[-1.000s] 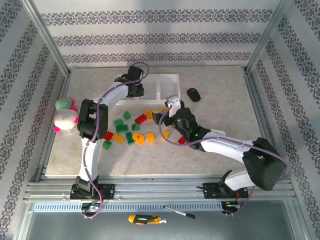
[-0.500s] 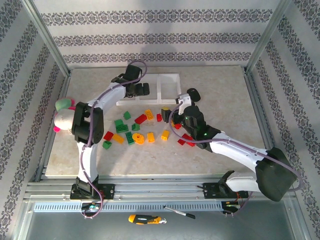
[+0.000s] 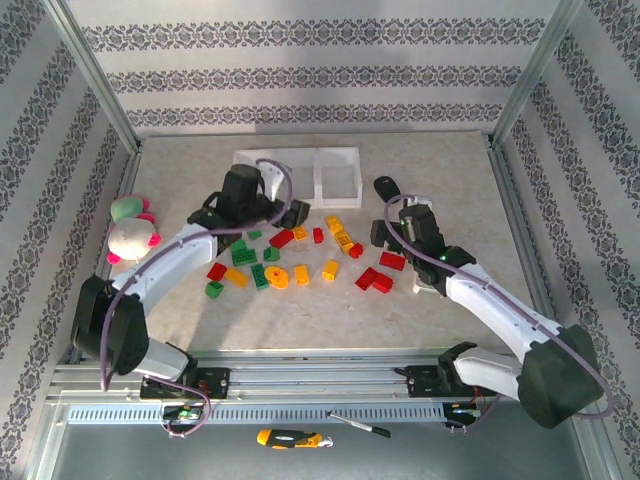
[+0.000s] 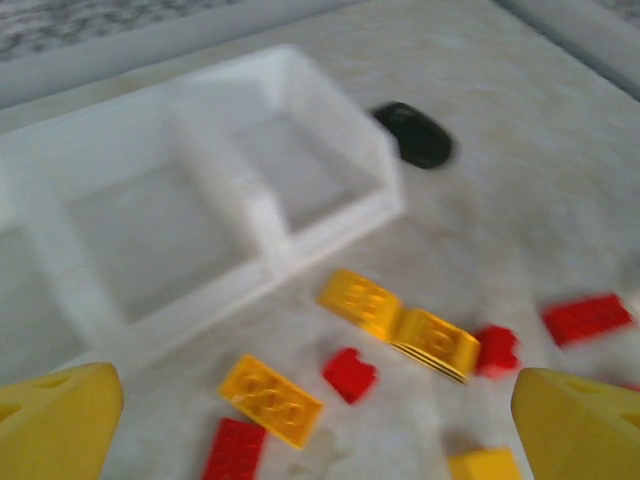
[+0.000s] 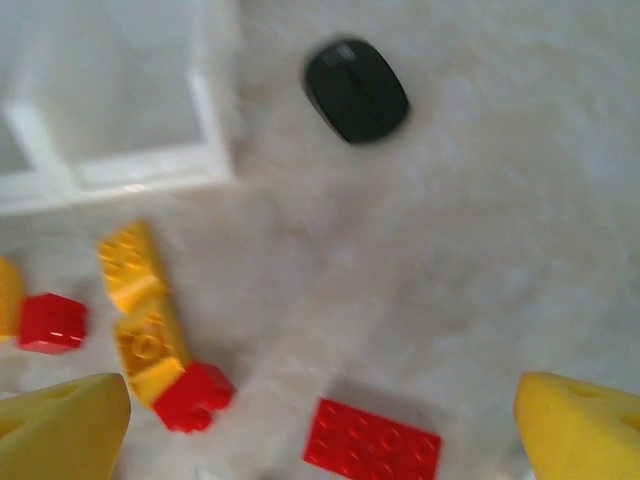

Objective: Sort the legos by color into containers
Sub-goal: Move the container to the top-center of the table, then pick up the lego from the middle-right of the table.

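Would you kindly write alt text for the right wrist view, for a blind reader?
Red and yellow-orange studded plastic bricks lie scattered on a pale marbled table, ahead of the yellow fingertips of the open right gripper. Beyond sit a black oval mouse and a corner of the white plastic tray.

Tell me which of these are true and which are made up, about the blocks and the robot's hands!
1. The white tray has blocks in it. False: the compartments in view look empty, and the blocks lie on the table.
2. The black mouse sits right of the tray in the top view. True.
3. The left hand is holding a yellow block. False: it is open, with nothing between its fingers.
4. The plush toy lies by the table's left edge. True.
5. The right hand is open. True.
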